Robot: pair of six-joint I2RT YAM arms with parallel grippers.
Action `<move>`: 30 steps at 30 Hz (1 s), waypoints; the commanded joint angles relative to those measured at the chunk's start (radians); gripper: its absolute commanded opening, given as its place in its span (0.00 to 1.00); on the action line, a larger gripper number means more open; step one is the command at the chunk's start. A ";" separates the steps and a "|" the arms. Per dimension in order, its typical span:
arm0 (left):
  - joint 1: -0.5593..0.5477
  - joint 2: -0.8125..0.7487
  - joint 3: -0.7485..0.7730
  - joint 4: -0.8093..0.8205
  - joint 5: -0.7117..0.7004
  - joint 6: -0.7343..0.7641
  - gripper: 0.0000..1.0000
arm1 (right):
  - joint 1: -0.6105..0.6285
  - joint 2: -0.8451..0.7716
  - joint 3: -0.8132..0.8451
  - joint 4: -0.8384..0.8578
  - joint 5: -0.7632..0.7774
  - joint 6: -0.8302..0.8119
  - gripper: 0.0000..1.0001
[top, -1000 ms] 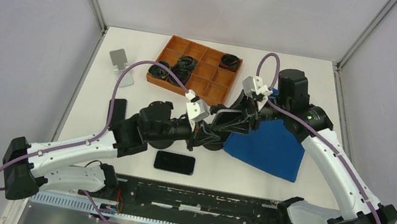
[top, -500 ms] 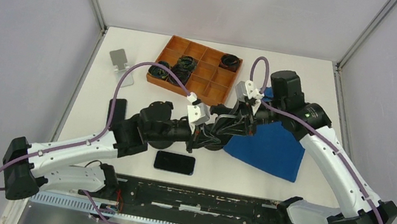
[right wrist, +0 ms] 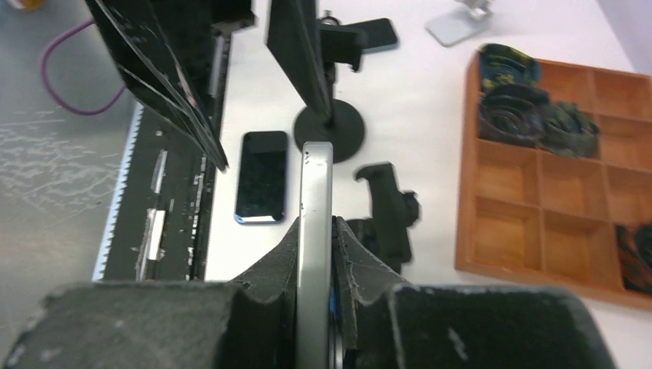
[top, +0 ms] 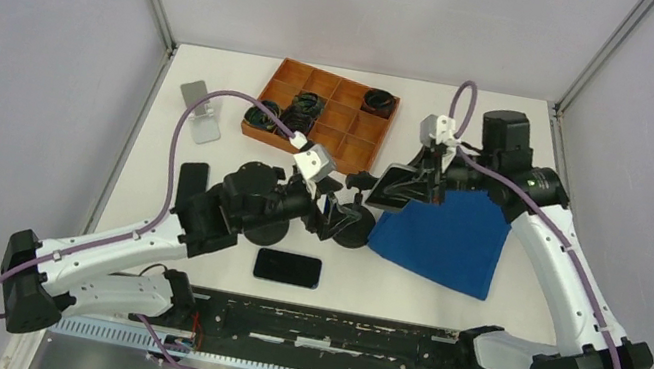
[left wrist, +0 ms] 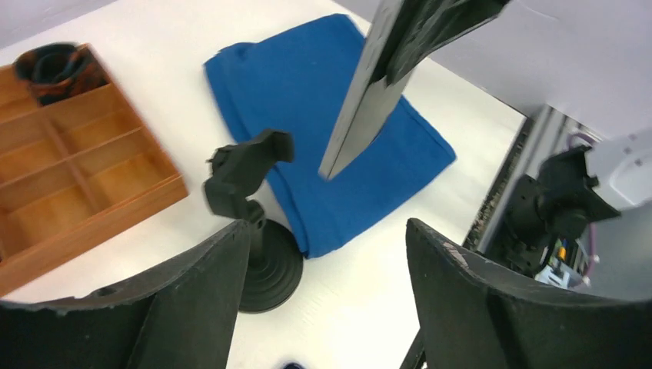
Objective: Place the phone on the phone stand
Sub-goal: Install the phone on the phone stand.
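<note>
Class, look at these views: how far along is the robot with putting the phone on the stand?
Done: the phone is lifted, clamped in the right fingers. In hand: it hangs tilted near the black stand, not touching it; the left fingers are open nearby. Left: seat it on the stand and release.

The tray (top: 325, 113) sits at the far middle of the table (top: 387, 281), with a small stand (top: 198, 108) to its left. The cloth (top: 445, 241) lies right of centre. The phone stand (top: 348, 229) is just beside its left edge, and the held phone (top: 401, 185) is above them. A flat phone (top: 288, 267) lies near the front edge. What seems to be a second phone (top: 192, 183) lies further left.
</note>
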 commanded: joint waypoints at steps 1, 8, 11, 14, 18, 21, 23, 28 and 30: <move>0.003 0.011 0.099 -0.120 -0.182 -0.077 0.82 | -0.092 -0.029 0.016 0.057 -0.092 -0.013 0.00; 0.003 0.133 0.230 -0.243 -0.267 -0.146 0.81 | -0.162 -0.055 -0.065 0.139 -0.111 0.014 0.00; 0.003 0.190 0.271 -0.271 -0.290 -0.166 0.79 | -0.189 -0.083 -0.106 0.203 -0.134 0.059 0.00; 0.002 0.241 0.323 -0.313 -0.318 -0.190 0.74 | -0.217 -0.099 -0.158 0.295 -0.163 0.132 0.00; -0.007 0.295 0.383 -0.385 -0.409 -0.215 0.63 | -0.238 -0.103 -0.189 0.352 -0.184 0.176 0.00; -0.018 0.327 0.413 -0.421 -0.470 -0.220 0.60 | -0.242 -0.103 -0.196 0.365 -0.192 0.189 0.00; -0.025 0.350 0.428 -0.433 -0.494 -0.217 0.56 | -0.244 -0.103 -0.202 0.379 -0.197 0.201 0.00; -0.032 0.412 0.469 -0.458 -0.510 -0.209 0.49 | -0.246 -0.105 -0.215 0.402 -0.205 0.222 0.00; -0.032 0.430 0.483 -0.470 -0.518 -0.204 0.48 | -0.246 -0.106 -0.219 0.409 -0.208 0.228 0.00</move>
